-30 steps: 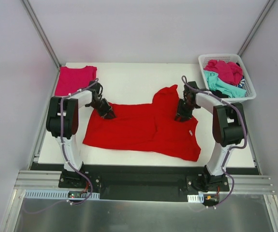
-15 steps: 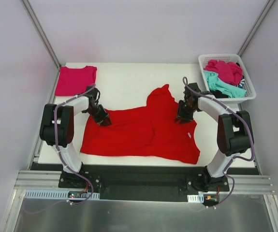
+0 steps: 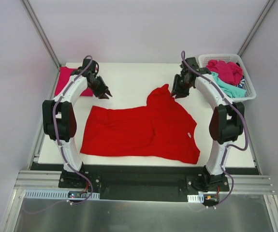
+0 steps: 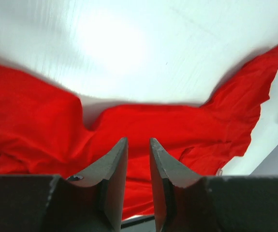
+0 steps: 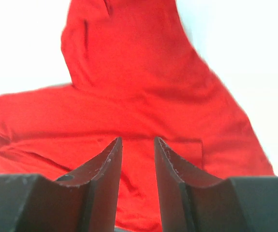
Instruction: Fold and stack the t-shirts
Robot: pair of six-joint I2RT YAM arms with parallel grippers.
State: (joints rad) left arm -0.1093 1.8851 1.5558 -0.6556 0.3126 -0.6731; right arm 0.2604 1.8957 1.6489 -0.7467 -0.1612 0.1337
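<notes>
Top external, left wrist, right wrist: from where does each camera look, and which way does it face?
Top external: above and behind the bases, facing down at the table; the left arm and right arm show whole.
Left wrist: on the left arm, facing down past the left fingers at the red t-shirt.
Right wrist: on the right arm, facing down past the right fingers at the same shirt.
Shared: all three see the red t-shirt.
</notes>
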